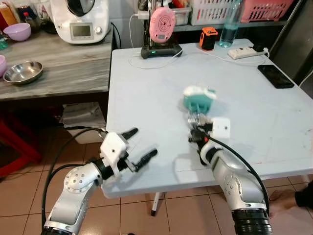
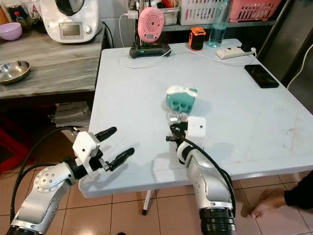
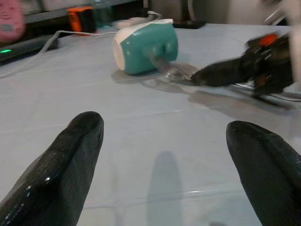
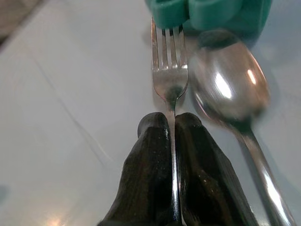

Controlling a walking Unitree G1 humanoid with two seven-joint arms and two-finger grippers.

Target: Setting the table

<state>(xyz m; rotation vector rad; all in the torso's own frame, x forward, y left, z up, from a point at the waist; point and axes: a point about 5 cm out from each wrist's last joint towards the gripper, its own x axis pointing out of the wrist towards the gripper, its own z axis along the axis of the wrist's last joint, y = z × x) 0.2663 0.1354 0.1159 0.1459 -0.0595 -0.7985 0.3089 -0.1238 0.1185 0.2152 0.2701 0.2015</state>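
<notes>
Midway across the white folding table (image 1: pixel 274 122), the robot's right gripper (image 4: pixel 171 125) pinched the neck of a steel fork (image 4: pixel 168 70), its two black fingers pressed tight against the thin handle. The fork's tines pointed at a teal cutlery holder (image 1: pixel 198 99) lying on its side near the table's middle, almost touching it. A spoon (image 4: pixel 230 80) lay just beside the fork, its bowl also close against the holder.

The left gripper (image 1: pixel 138 147) hovered over the table edge nearest the robot, well apart from the holder, fingers spread wide and holding nothing.

The fork looked light, stiff and slick; a grip at the narrow neck, as shown, would likely stop it from twisting, though polished metal could slide between smooth pads. The spoon seemed to call for the same hold on its handle, clear of the bowl. The holder, apparently plastic, looked light enough to skid if nudged.

Beyond the holder, at the table's far edge, stood a pink round device (image 1: pixel 162 24), an orange-and-black gadget (image 1: pixel 208 38), a power strip (image 1: pixel 247 52) and a dark phone (image 1: pixel 276 76). No lettering or brand could be read anywhere.
</notes>
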